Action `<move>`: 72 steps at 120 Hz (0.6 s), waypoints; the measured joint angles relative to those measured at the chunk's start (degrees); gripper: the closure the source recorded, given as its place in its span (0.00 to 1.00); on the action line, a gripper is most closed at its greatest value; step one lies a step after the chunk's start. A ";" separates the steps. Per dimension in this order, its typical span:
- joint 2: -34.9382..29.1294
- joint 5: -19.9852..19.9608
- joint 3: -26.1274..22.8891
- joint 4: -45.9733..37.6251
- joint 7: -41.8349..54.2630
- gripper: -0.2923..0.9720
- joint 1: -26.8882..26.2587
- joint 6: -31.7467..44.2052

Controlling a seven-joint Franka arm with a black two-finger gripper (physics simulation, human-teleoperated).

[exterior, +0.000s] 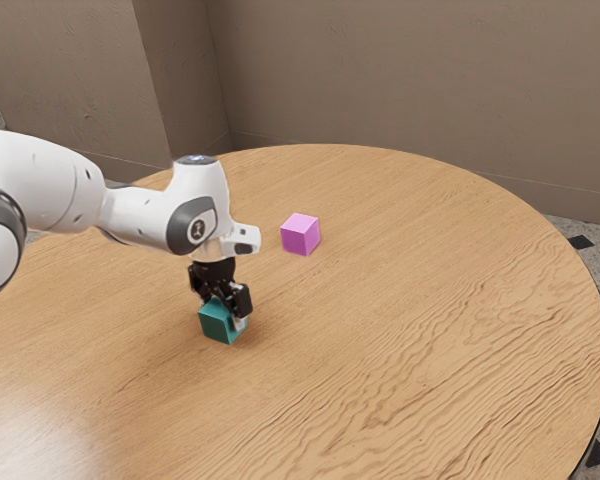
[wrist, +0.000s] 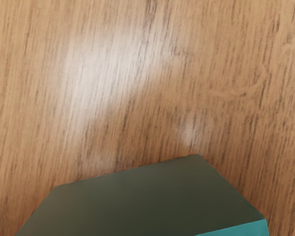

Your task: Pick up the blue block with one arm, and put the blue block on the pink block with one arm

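The blue block, more teal in colour, sits low at the wooden table near the middle of the exterior view. My black gripper comes straight down over it, its fingers hugging two opposite sides, shut on the block. I cannot tell whether the block rests on the table or is just off it. In the wrist view the block's top face lies right under my hand. The pink block stands alone on the table, farther back and toward the exterior view's right of the gripper.
The round table's edge curves down the exterior view's right side, with dark-patterned floor beyond. Beige walls stand behind. Bare wood lies between the two blocks.
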 joint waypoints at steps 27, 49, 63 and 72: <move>0.07 0.27 0.00 0.78 -0.20 0.41 -0.11 -0.11; -0.19 0.62 0.00 0.80 -0.50 0.45 -0.03 -0.27; -0.72 1.20 -0.35 2.76 -0.74 0.49 -0.15 -0.78; -0.67 1.87 -0.53 6.94 -0.93 0.50 -0.25 -2.21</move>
